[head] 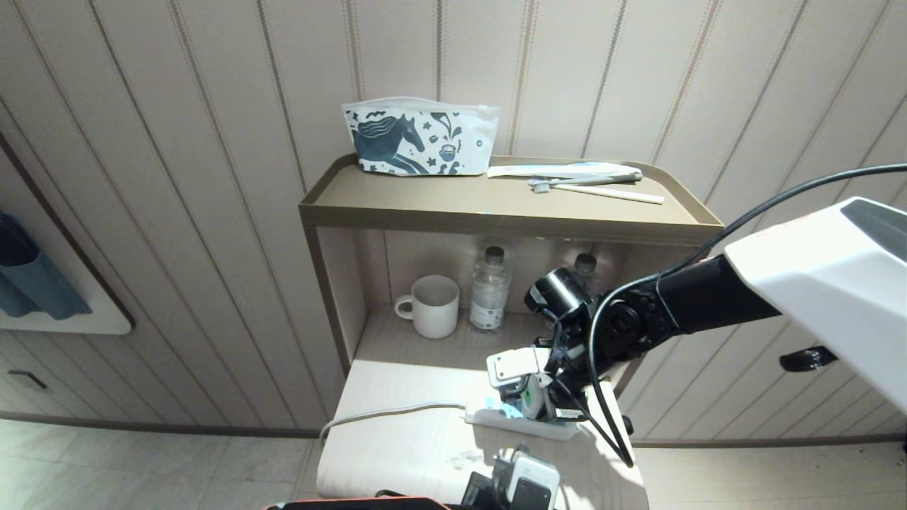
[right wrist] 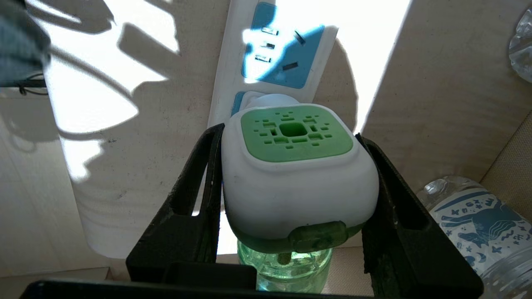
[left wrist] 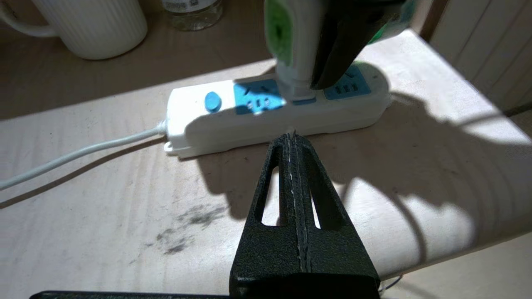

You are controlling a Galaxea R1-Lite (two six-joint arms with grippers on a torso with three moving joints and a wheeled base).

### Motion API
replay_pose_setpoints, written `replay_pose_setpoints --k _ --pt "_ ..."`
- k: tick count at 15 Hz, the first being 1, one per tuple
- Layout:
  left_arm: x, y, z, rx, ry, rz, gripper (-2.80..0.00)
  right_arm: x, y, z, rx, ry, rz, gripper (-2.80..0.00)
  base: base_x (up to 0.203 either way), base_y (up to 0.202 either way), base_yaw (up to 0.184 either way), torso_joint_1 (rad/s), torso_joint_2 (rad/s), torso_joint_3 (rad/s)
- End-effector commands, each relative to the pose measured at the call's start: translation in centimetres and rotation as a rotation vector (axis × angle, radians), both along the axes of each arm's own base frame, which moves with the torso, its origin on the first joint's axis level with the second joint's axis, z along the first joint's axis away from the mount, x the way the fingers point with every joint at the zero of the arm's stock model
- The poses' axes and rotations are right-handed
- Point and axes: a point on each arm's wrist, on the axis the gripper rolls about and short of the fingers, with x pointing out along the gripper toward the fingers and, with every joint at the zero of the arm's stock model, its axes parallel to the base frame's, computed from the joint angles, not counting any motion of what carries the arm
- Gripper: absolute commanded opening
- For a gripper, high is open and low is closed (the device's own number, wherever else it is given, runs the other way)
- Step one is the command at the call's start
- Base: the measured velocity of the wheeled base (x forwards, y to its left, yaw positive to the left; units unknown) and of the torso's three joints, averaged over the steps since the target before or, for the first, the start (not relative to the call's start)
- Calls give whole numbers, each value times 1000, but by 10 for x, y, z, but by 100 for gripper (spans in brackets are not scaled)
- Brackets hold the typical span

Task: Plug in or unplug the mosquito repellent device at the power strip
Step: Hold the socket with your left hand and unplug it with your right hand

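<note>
With the power strip [head: 528, 421] as landmark, the scene runs left to right. A white cord [head: 382, 412] leaves the strip's left end and drops over the edge of the pale shelf [head: 397, 453] on which the strip lies. Behind the strip, in the cabinet's recess, stand a ribbed white mug [head: 434, 305] and 2 clear water bottles [head: 489, 289]. In front of the strip, the left gripper [left wrist: 293, 137] has its black fingers pressed together, holding nothing, tips at the strip's near side wall. On the strip stands the mosquito repellent device [right wrist: 297, 174], its plug in the middle blue socket. The right gripper [right wrist: 293, 182] reaches in from the strip's right side, its 2 fingers [right wrist: 199, 187] clamped on the flanks of the device's white head.
</note>
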Motion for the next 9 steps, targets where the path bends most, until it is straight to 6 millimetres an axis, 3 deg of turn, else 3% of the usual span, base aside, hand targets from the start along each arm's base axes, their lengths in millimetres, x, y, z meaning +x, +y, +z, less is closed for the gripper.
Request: replay_pose_setpoints --k 1,2,7,9 --pt "-20 5 -15 75 7 1 -280 0 -2 -1 -5 5 2 -280 0 0 0 0 0 0" --pt "-30 9 -24 128 8 9 -280 0 -2 -1 -5 5 2 -280 0 0 0 0 0 0" --pt "-30 9 -24 130 8 10 -280 0 -2 -1 -5 5 2 -280 0 0 0 0 0 0" --pt "-19 16 -19 109 16 41 -280 1 0 -2 3 -15 2 -280 0 0 0 0 0 0"
